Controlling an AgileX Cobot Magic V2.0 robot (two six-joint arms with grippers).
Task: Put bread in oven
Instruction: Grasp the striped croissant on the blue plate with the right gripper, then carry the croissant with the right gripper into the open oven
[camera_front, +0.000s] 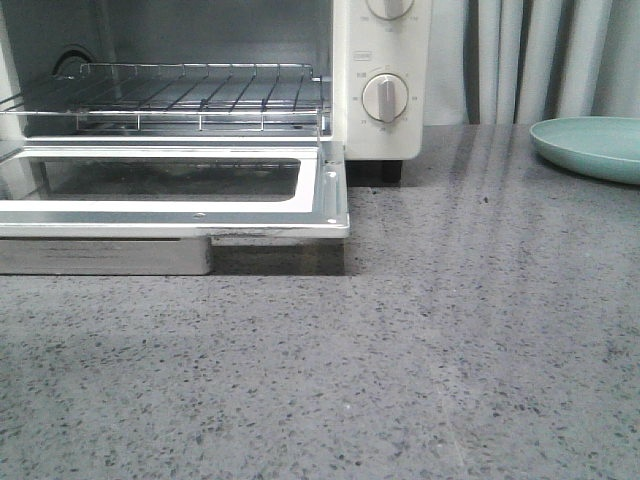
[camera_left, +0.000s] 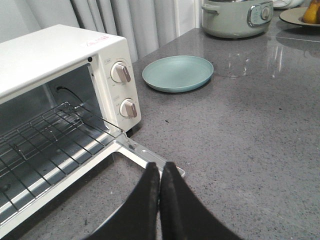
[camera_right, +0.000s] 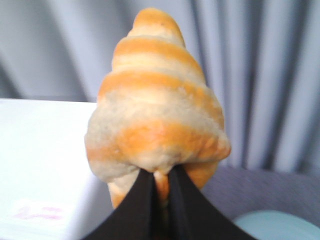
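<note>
Nearest the right wrist camera, the right gripper (camera_right: 160, 192) pinches the bread (camera_right: 155, 107) by its lower end — it looks light and soft with a matte, striped crust, so a firm hold across the thick middle would probably slip less. The left gripper (camera_left: 160, 195) hangs with fingers pressed together, empty, near the lowered door. Beyond, the oven (camera_left: 60, 65) stands open — rack (camera_front: 190, 95) bare.
</note>
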